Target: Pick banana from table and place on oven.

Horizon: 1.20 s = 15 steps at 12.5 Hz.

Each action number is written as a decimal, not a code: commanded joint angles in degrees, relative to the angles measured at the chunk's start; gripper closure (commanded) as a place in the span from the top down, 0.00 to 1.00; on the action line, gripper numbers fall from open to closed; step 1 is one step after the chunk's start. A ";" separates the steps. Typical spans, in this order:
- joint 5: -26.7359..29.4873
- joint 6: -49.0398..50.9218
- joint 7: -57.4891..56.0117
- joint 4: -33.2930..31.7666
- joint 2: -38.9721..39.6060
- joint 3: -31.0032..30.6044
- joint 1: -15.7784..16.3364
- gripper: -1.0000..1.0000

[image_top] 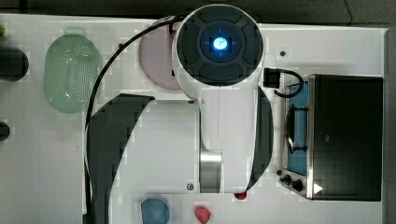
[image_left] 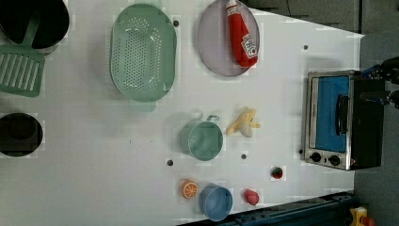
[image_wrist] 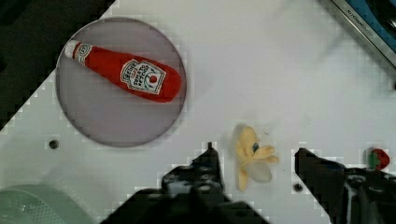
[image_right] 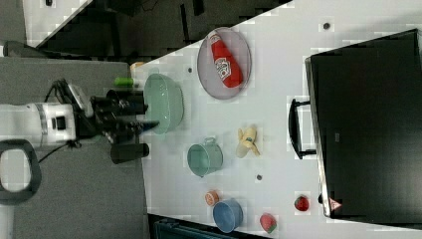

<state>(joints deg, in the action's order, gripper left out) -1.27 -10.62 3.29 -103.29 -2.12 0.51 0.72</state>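
ketchup bottle (image_left: 242,34) on pink plate (image_left: 212,52); green cup (image_left: 203,139), blue bowl (image_left: 216,202) empty

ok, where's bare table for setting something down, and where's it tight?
Bare: left view's lower left of the table, below the colander; also between plate and oven. Tight: green cup, banana, orange slice, blue bowl.

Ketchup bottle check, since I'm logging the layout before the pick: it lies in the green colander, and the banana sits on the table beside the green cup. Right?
Not quite. The ketchup bottle lies on the round grey plate, not in the green colander, as the left view shows. The banana does sit on the table beside the green cup.
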 commanded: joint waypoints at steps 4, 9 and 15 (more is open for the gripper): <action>0.32 11.86 -3.21 -13.08 -26.24 1.47 -1.45 1.00; 0.32 3.96 -3.21 -17.89 -22.19 0.61 -1.28 1.00; 0.32 -15.23 -3.21 -26.63 -9.56 -1.03 -1.20 1.00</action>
<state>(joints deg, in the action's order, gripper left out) 0.05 -24.52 1.47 -128.47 -8.78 -0.22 -1.09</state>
